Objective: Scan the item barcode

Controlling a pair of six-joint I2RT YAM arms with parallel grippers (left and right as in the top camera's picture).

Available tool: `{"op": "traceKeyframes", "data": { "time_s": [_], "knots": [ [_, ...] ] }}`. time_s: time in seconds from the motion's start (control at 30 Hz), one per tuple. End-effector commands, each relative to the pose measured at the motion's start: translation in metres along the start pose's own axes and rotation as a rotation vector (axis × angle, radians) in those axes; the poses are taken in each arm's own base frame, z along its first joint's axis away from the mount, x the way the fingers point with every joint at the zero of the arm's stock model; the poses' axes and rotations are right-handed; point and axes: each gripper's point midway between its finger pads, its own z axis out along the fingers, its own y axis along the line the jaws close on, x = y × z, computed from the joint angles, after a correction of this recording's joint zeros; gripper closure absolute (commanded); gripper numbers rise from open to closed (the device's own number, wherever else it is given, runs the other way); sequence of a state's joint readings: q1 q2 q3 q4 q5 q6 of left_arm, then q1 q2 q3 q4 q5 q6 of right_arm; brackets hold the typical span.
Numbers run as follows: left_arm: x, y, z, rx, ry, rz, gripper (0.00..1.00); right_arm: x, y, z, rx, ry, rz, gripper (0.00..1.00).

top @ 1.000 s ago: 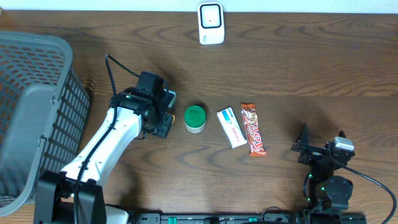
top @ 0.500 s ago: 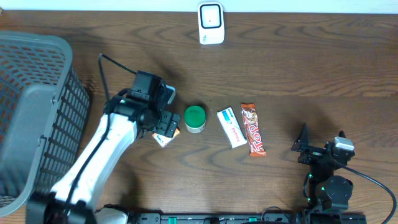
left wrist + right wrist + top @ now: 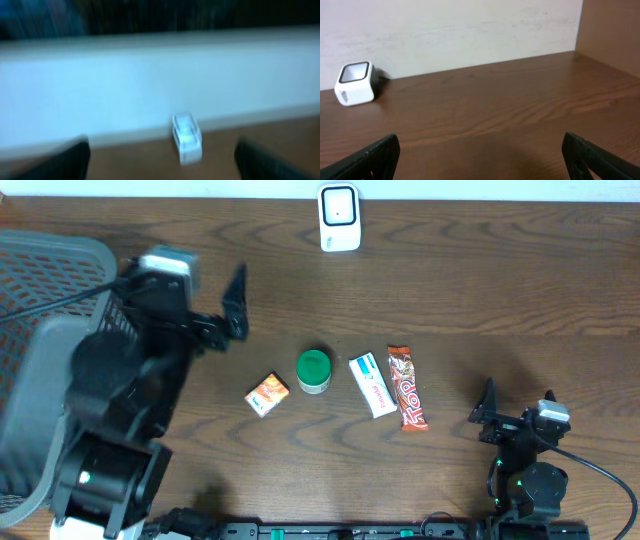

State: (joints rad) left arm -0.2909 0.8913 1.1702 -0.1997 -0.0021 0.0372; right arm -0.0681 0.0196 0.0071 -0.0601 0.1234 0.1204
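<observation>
Right gripper sits at the near table edge, jaws spread, empty. Mid-table, a small orange carton lies flat with its long axis diagonal, just beside a round green-lidded jar. Left gripper hangs raised beside the grey mesh basket, jaws spread, empty. Bare wood-grain surface extends to the white scanner at the far edge.

"Could you read any lettering down there?"

"Only on the brown-red candy bar. Big white letters ran along its wrapper, and they looked like 'Top'."

"And the white-and-blue box?"

"It had a red word printed lengthwise, too small to read. The small orange box and the white scanner showed nothing legible."
</observation>
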Motion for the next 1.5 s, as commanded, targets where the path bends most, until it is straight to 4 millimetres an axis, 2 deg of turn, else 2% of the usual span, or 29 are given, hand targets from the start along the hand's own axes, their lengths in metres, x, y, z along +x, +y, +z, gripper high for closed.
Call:
{"op": "traceKeyframes", "data": {
  "time_s": [0.0,0.07,0.1,0.2,0.3,0.33,0.47,0.57,0.63,0.7,0.77,1.13,1.23,1.3,1.37,1.47],
  "knots": [
    [-0.077,0.017,-0.035,-0.090,-0.295,-0.047,0.08,0.002,0.001,0.000,-0.005,0.005,-0.014,0.01],
    [-0.095,0.035,-0.048,-0.194,-0.360,-0.051,0.08,0.002,0.001,0.000,-0.005,0.005,-0.014,0.01],
    [-0.097,0.041,-0.051,-0.234,-0.360,-0.032,0.08,0.002,0.001,0.000,-0.005,0.005,-0.014,0.01],
    [-0.093,0.053,-0.060,-0.327,-0.285,0.103,0.08,0.002,0.001,0.000,-0.005,0.005,-0.014,0.01],
    [-0.090,0.066,-0.080,-0.405,-0.227,0.133,0.08,0.002,0.001,0.000,-0.005,0.005,-0.014,0.01],
    [-0.091,0.072,-0.098,-0.432,-0.219,0.130,0.08,0.002,0.001,0.000,-0.005,0.005,-0.014,0.01],
    [-0.095,0.074,-0.148,-0.432,-0.256,0.111,0.08,0.002,0.001,0.000,-0.005,0.005,-0.014,0.01],
    [-0.108,0.077,-0.192,-0.436,-0.358,0.083,0.08,0.002,0.001,0.000,-0.005,0.005,-0.014,0.01],
    [-0.112,0.078,-0.215,-0.437,-0.406,0.069,0.08,0.002,0.001,0.000,-0.005,0.005,-0.014,0.01],
    [-0.114,0.078,-0.248,-0.433,-0.469,0.054,0.08,0.002,0.001,0.000,-0.005,0.005,-0.014,0.01],
    [-0.116,0.080,-0.267,-0.434,-0.511,0.042,0.08,0.002,0.001,0.000,-0.005,0.005,-0.014,0.01],
    [-0.115,0.082,-0.313,-0.598,-0.588,0.076,0.07,0.002,0.001,0.000,-0.005,0.005,-0.014,0.01],
    [-0.113,0.072,-0.334,-0.622,-0.636,0.103,0.07,0.002,0.001,0.000,-0.005,0.005,-0.014,0.01],
    [-0.103,0.051,-0.355,-0.529,-0.725,0.093,0.07,0.002,0.001,0.000,-0.005,0.005,-0.014,0.01],
    [-0.098,0.043,-0.365,-0.492,-0.763,0.107,0.07,0.002,0.001,0.000,-0.005,0.005,-0.014,0.01],
    [-0.093,0.042,-0.376,-0.503,-0.792,0.102,0.07,0.002,0.002,0.000,-0.010,0.006,-0.008,0.01]
  ]
}}
